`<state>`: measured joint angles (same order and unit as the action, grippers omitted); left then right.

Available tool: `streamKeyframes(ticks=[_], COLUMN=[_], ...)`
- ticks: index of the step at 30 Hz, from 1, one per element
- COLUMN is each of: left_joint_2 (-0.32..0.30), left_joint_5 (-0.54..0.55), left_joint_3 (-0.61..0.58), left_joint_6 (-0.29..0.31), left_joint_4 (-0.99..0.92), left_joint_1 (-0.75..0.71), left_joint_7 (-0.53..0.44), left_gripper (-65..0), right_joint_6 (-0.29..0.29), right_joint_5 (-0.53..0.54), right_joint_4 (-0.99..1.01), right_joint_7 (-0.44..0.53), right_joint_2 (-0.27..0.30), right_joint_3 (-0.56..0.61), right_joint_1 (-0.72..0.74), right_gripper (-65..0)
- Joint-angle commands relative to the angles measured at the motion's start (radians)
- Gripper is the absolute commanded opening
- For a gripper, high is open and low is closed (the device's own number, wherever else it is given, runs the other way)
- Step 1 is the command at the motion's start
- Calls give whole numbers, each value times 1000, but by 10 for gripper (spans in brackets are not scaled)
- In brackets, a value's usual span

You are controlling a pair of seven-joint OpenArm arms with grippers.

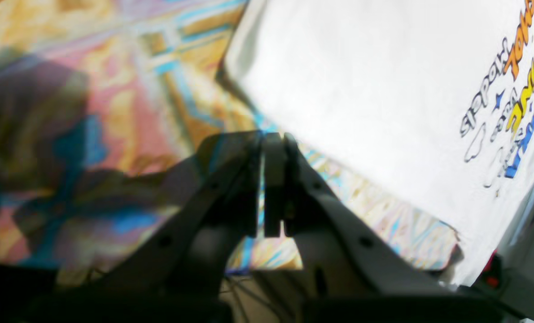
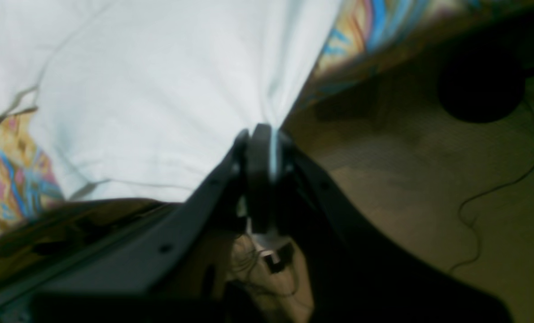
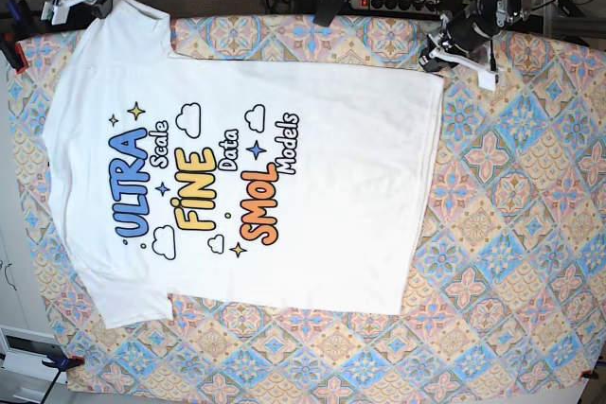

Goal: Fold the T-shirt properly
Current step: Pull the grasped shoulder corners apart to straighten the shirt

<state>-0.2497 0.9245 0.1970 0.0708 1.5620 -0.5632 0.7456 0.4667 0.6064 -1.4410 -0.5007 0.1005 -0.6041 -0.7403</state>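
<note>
a: where are we on the fold?

b: right at the start, i'd say. the t-shirt (image 3: 256, 167) lies flat, print side up, on the patterned tablecloth (image 3: 511, 186). no fold in it yet.

a: grippers?

b: right gripper (image 2: 267, 134) is pinched shut on a bunched bit of the white cloth at an edge, jaws together with fabric between them. in the base view that arm sits at the far corner by the sleeve (image 3: 142, 21). left gripper (image 1: 273, 139) is closed too, but on nothing, jaws together over bare tablecloth just beside the shirt's edge. in the base view it sits near the hem corner (image 3: 437, 78).

a: so only one side held.

b: yes. my guess: the left has to open and take the hem corner before both can carry that far edge over towards the near one. lifting with one grip would likely skew the cloth.

a: shirt condition?

b: big, white, short sleeves. print reads "ultra scale fine data smol models" in blue, yellow, orange, with little clouds and stars. mostly smooth, light creases running to the right pinch. collar not clear from here.
</note>
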Motion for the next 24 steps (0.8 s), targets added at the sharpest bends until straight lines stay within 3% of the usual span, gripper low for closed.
streamKeyframes(ticks=[1, 10, 15, 19, 24], left_joint_2=[-23, -40, -43, -53, -56], left_joint_5=[-18, -17, -18, -17, -17], left_joint_3=[3, 5, -3, -1, 2], left_joint_6=[-7, -1, -1, -1, -2], left_joint_4=[5, 7, 7, 7, 7], left_joint_1=[-31, -96, -70, -19, 12], left_joint_7=[19, 18, -53, -18, -14], left_gripper=[-650, -650, -650, -572, -384], right_joint_6=[-1, -1, -1, -1, -1], right_joint_5=[8, 8, 8, 8, 8], right_joint_4=[-24, -145, -152, -152, -152], right_joint_7=[10, 10, 10, 10, 10], right_joint_2=[14, 12, 12, 12, 12], right_joint_3=[-9, -4, -4, -3, -3], right_joint_1=[-17, -81, -77, -75, -75], right_gripper=[-650, -650, -650, -650, -650])
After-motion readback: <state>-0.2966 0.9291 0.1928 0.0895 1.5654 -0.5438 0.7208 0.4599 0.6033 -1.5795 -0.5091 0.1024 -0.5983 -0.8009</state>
